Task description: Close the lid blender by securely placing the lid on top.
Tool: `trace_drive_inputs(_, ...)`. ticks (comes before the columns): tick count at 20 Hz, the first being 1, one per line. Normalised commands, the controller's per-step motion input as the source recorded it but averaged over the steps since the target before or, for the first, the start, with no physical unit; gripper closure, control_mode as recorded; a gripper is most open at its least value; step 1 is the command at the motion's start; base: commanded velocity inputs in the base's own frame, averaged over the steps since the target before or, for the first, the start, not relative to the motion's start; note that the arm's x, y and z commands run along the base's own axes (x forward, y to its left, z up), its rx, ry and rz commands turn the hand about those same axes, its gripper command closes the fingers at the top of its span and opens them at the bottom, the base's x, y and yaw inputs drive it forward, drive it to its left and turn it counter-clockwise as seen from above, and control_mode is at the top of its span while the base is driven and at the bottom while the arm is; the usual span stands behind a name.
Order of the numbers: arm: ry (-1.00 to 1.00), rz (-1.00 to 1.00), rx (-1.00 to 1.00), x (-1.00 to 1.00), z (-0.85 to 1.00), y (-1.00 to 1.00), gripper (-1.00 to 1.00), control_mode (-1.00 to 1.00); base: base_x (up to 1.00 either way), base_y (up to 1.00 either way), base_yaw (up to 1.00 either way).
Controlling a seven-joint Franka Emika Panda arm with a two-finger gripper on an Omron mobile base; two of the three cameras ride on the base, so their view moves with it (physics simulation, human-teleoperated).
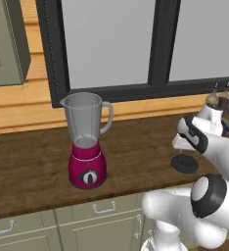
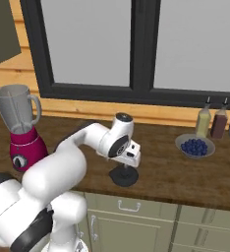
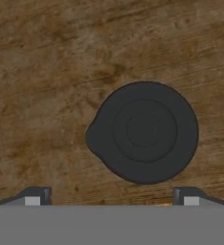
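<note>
The black round lid (image 3: 143,131) lies flat on the wooden counter, with a small tab at its left side in the hand view. It also shows near the counter's front edge as the lid (image 1: 185,164) and the lid (image 2: 124,176). My gripper (image 3: 111,196) hovers straight above it, pointing down, open, with nothing between its fingertips (image 3: 37,195). The gripper (image 2: 128,162) sits just over the disc. The blender (image 1: 87,142), magenta base with black dial and clear grey jar, stands far to the left with its jar mouth uncovered; it shows again as the blender (image 2: 22,129).
A bowl of blueberries (image 2: 195,146) and two small bottles (image 2: 211,120) stand at the back right of the counter. A dark-framed window (image 1: 136,44) runs behind. Cabinet drawers (image 1: 104,208) sit below the counter edge.
</note>
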Motion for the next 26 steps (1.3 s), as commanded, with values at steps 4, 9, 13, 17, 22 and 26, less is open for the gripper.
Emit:
trace_drive_inputs(4,0.11,0.0,0.0,0.0,-0.34,-0.05,-1.0,-1.0,0.0,0.0,0.0)
trace_drive_inputs(9,0.16,0.0,0.0,0.08,-0.37,0.0,-1.0,-1.0,0.0,0.0,0.0)
trace_drive_inputs(13,0.08,0.0,0.0,0.06,-0.27,-0.07,-1.0,-1.0,0.0,0.0,0.0)
trace_drive_inputs(17,0.0,0.0,0.0,0.22,-0.17,-0.17,-1.0,-1.0,0.0,0.0,0.0)
trace_drive_inputs(22,0.0,0.0,0.0,0.2,-0.27,-0.06,-1.0,-1.0,0.0,0.0,0.0)
trace_drive_inputs(26,0.01,0.0,0.0,0.23,-0.35,0.0,-1.0,-1.0,0.0,0.0,0.0)
